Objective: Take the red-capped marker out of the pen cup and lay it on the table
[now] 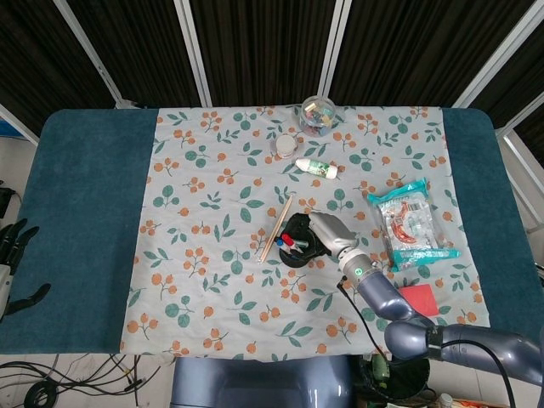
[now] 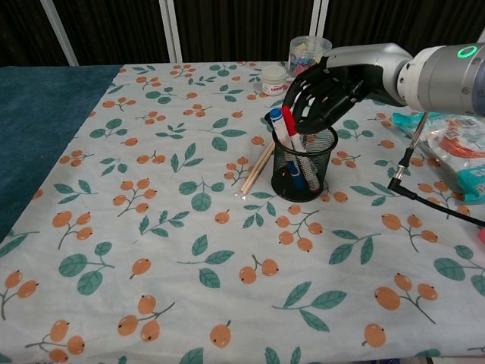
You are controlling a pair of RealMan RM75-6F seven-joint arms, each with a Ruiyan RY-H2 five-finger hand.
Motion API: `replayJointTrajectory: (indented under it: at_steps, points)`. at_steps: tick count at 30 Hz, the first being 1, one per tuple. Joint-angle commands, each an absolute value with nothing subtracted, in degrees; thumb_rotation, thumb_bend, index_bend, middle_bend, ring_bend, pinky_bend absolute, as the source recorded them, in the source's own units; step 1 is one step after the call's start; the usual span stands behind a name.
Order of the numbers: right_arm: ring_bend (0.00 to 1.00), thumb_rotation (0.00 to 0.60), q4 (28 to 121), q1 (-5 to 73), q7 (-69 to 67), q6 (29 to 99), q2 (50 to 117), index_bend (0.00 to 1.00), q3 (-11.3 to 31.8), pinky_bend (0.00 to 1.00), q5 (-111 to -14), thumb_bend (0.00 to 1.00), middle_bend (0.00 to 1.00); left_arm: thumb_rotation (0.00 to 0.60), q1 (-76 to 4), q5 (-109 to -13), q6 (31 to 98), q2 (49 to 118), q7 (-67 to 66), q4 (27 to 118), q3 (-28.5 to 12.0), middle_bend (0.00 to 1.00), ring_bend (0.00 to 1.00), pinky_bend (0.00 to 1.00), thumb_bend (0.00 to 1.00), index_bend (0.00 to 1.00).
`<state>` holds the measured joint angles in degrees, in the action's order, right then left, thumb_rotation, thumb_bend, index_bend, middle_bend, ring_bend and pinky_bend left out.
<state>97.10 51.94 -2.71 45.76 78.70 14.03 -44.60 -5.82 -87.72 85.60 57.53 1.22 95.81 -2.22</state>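
A black mesh pen cup (image 2: 305,168) (image 1: 298,252) stands mid-cloth. The red-capped marker (image 2: 288,120) leans in it toward the left rim, beside a blue-capped marker (image 2: 276,117). My right hand (image 2: 324,85) (image 1: 313,228) hovers just over the cup's back rim with its dark fingers (image 2: 296,103) half curled and pointing down at the marker caps. It holds nothing; I cannot tell whether a fingertip touches the red cap. My left hand (image 1: 14,246) hangs off the table's far left edge, fingers apart and empty.
Two wooden sticks (image 2: 258,167) lie just left of the cup. Behind it are a white bottle (image 1: 316,167), a small white jar (image 2: 273,78) and a clear jar of clips (image 2: 305,50). Snack packets (image 2: 455,149) lie to the right, and a black cable (image 2: 410,154) hangs from my right arm.
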Motion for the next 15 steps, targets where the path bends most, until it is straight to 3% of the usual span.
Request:
replayJointTrajectory:
  at_steps: [1, 15]
  points:
    - [0.42, 0.600, 96.73, 51.91, -2.71, 45.84, 79.10, 0.45, 14.32, 0.24, -44.77, 0.39, 0.47, 0.600, -5.84, -87.56, 85.53, 57.52, 1.33, 95.77, -2.30, 0.00, 0.00, 0.00, 0.18, 0.09]
    - [0.44, 0.600, 96.06, 52.18, -2.05, 44.16, 79.28, 0.52, 14.81, 0.24, -44.53, 0.42, 0.51, 0.600, -5.94, -87.29, 85.24, 57.52, 1.44, 95.74, -2.35, 0.00, 0.00, 0.00, 0.18, 0.10]
